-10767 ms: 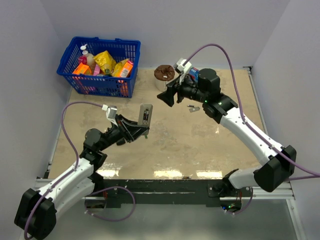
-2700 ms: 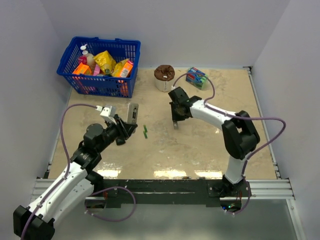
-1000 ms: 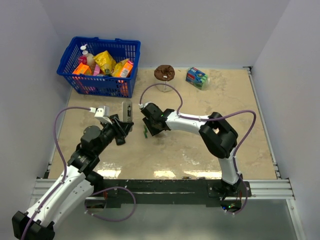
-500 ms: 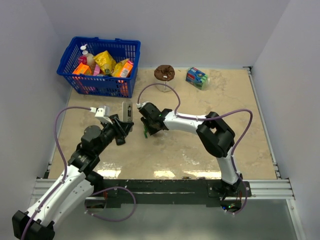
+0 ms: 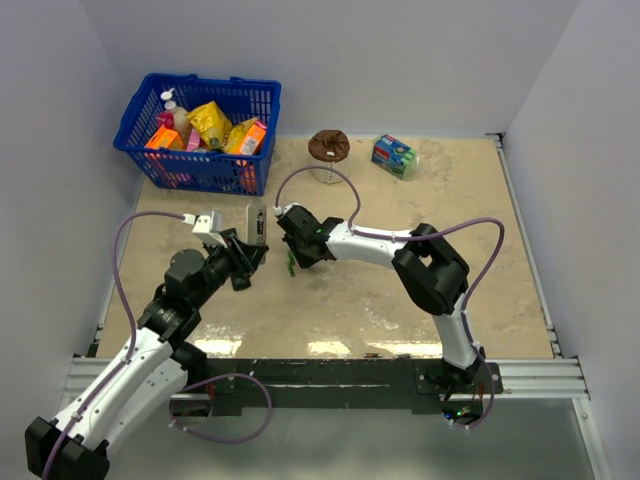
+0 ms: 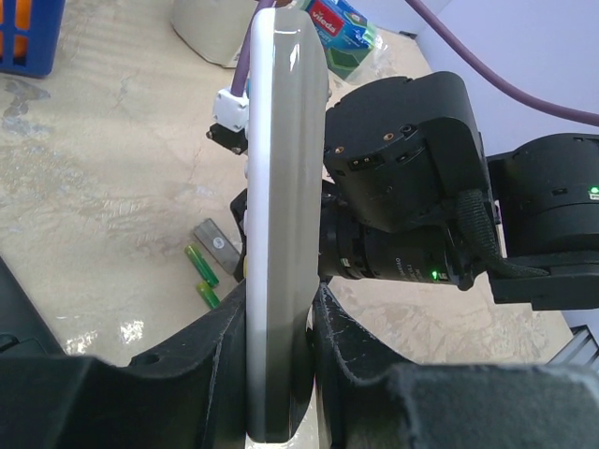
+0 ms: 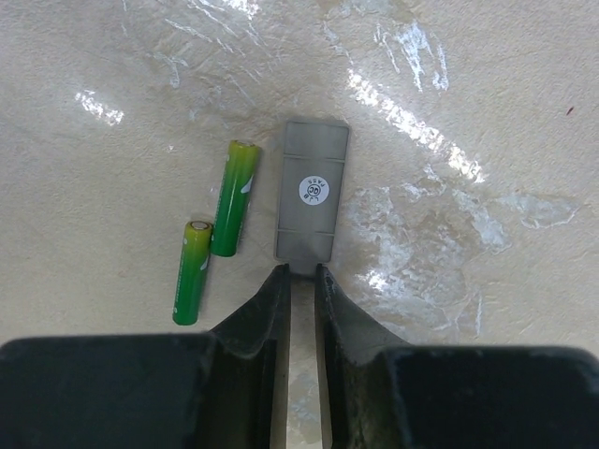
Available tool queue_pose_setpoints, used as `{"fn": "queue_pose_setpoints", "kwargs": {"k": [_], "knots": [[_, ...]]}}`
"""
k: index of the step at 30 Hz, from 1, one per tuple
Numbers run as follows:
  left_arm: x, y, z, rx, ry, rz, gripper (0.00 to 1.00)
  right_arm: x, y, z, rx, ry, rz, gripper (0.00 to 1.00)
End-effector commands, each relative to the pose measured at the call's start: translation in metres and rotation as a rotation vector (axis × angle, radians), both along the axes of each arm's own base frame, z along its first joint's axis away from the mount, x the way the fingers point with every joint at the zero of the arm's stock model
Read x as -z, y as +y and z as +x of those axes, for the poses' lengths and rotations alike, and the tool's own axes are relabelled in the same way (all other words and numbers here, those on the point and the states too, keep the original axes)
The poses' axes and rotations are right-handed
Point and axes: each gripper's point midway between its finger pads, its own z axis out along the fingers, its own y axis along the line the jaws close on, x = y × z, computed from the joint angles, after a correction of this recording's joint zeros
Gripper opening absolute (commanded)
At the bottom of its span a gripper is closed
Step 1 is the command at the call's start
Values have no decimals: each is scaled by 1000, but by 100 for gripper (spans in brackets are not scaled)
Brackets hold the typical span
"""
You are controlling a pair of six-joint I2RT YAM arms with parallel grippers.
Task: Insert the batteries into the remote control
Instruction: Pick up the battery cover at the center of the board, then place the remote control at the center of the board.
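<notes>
The left gripper (image 6: pixel 277 348) holds the remote control (image 6: pixel 276 206). Its two fingers (image 6: pixel 217 360) press on the flat sides, and the remote is held with its open battery side facing up, off the table (image 7: pixel 449 112).

A small flat grey lid (image 7: pixel 314 201) lies on the table. It has a round white sticker on it. In the view from above, the remote is just to the left of this lid and higher up.

The batteries (image 7: pixel 232 198) lie on the table just left of the lid. There are two, and both are green and yellow. One is close beside the lid's long side. The other is a little farther from the lid and nearer the camera. They touch each other at their ends.

The right gripper (image 7: pixel 299 276) is down low at the lid's near end. Its jaws are narrow, with a thin gap between them. The tips meet the lid's edge, but it is not clear if they pinch it.
</notes>
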Motion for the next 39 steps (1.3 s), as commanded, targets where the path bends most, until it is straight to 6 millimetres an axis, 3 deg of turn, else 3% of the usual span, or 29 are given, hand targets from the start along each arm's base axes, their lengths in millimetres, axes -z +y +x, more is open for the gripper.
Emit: {"fn": "queue_pose_setpoints", "kwargs": {"k": [1, 3, 9, 10, 18, 24, 27, 29, 32, 34, 39], "knots": [[-35, -5, 3, 28, -105, -20, 0, -16, -24, -3, 22, -15, -52, 4], [-35, -7, 3, 39, -112, -17, 0, -15, -36, -8, 14, -2, -74, 1], [-26, -26, -3, 158, -121, -18, 0, -35, -68, -24, 10, 55, -24, 0], [-17, -32, -3, 188, -100, -12, 0, -47, -72, -25, 16, 45, 2, 0], [7, -66, -14, 395, -34, -39, 0, -72, -115, -29, 86, 45, 86, 0], [30, -79, -17, 438, 28, -45, 0, -90, -114, -42, 57, 42, 163, 0], [34, -78, -15, 423, 36, -41, 0, -81, -114, -54, 47, 107, 161, 0], [34, -76, -13, 406, 26, -35, 0, -74, -104, -71, 10, 188, 213, 0], [36, -72, -12, 385, 16, -33, 0, -79, -90, -87, -27, 242, 334, 0], [46, -71, -15, 381, 39, -40, 0, -88, -83, -87, -25, 229, 398, 0], [67, -81, -20, 403, 88, -4, 0, -75, -97, -85, 42, 228, 355, 0]]}}
